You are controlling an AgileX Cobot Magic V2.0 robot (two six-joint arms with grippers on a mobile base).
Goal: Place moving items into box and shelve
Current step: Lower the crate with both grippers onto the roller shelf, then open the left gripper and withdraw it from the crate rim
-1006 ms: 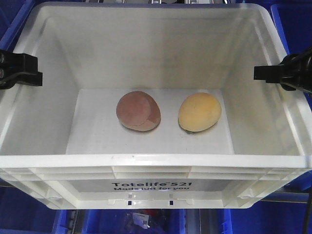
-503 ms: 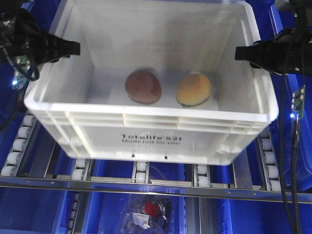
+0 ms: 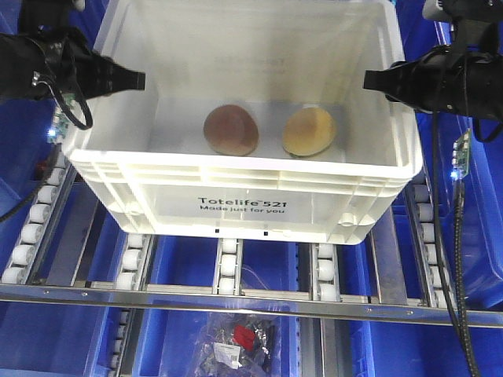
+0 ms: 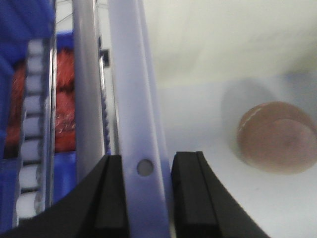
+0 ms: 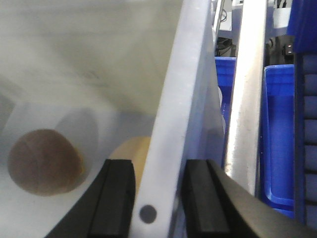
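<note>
I have both grippers, left and right, pinched on opposite rims of the box so it rides level over the shelf rollers with both moving items inside

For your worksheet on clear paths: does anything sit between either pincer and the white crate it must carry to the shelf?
Nothing visible does. The left pincer already straddles the crate rim, one finger on each side, and the right pincer does the same on the opposite rim. Both lumps, reddish-brown and yellow-orange, lie inside.

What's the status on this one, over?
Left end effector and right end effector clamp white ribbed plastic crate rims. Reddish-brown lump, yellow-orange lump inside. Roller rack below.
</note>
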